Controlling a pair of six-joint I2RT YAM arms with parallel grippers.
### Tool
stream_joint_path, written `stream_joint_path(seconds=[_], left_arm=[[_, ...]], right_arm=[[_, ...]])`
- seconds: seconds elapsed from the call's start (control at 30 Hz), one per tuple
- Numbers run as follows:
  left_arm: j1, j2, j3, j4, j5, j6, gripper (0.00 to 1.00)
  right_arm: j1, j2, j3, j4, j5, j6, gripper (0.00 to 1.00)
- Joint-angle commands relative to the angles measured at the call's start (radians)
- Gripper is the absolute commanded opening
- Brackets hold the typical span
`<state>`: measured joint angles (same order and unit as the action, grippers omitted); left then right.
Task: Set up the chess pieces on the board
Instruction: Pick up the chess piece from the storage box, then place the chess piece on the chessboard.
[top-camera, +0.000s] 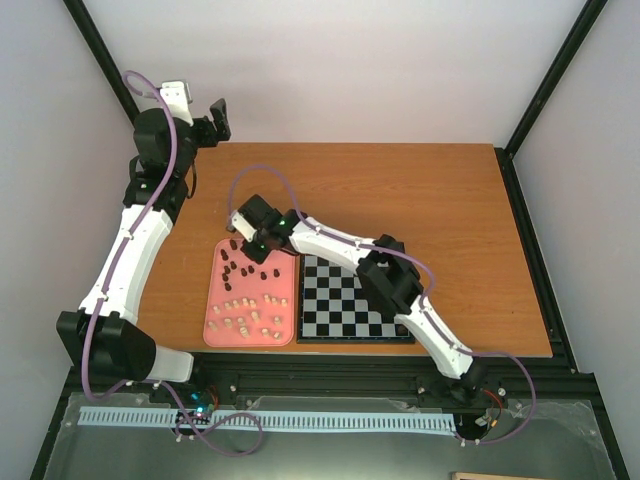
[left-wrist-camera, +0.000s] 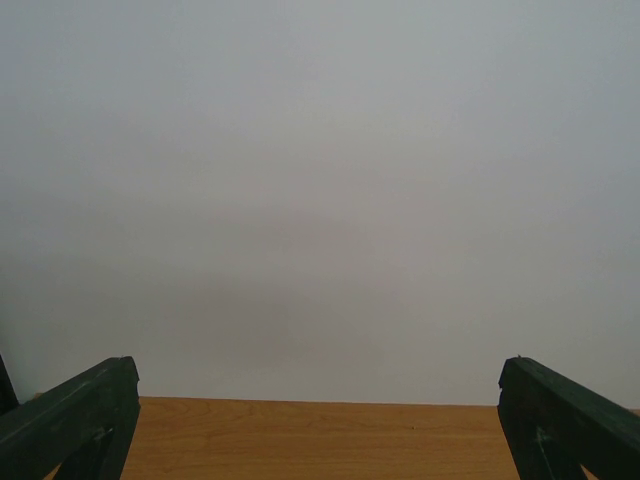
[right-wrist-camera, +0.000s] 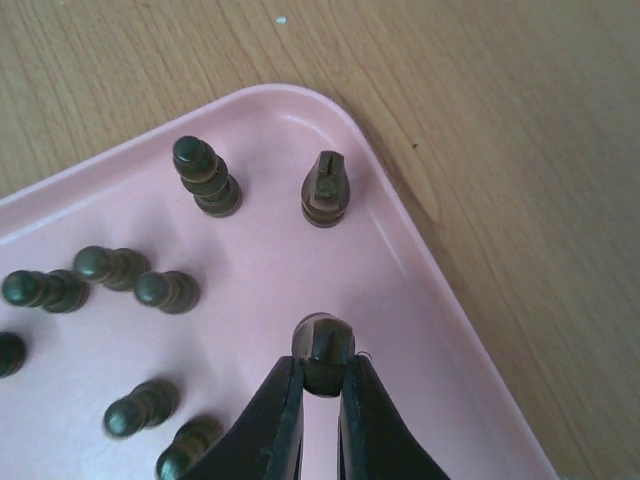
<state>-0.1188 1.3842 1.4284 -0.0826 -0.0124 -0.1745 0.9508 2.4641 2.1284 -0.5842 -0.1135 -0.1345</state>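
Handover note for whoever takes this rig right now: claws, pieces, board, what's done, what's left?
Right claw: shut on a dark piece at a corner of the pink tray.
Left claw: open, empty, up at the far edge of the table.
Other dark pieces and cream pieces sit in the tray, left of the board.
Done: no piece on its visible squares.
Left: the whole setup.

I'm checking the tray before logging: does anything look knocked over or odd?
No. The dark pieces on the pink tray stand upright, and the right hand grips another dark piece.
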Motion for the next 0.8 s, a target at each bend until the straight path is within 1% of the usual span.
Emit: stream_joint_path(seconds=[0.0, 0.2, 0.43, 0.63, 0.77], left_arm=[[-0.003, -0.025, 0.004, 0.022, -0.026, 0.028, 1.00], [-0.004, -0.019, 0.006, 0.022, -0.017, 0.026, 1.00], [-0.003, -0.009, 0.008, 0.024, -0.012, 0.022, 1.00], [-0.003, 0.004, 0.012, 0.024, -0.020, 0.021, 1.00], [-0.003, 0.021, 0.023, 0.017, -0.013, 0.019, 1.00]], right_arm=[[0.005, -0.135, -0.056, 0.035, 0.055, -0.007, 0.03], [-0.025, -0.261, -0.180, 0.041, 0.126, 0.023, 0.03], [-0.115, -0.476, -0.478, 0.082, 0.228, 0.123, 0.03], [-0.188, -0.693, -0.720, 0.037, 0.351, 0.230, 0.03], [-0.245, -0.830, -0.843, -0.006, 0.391, 0.307, 0.03]])
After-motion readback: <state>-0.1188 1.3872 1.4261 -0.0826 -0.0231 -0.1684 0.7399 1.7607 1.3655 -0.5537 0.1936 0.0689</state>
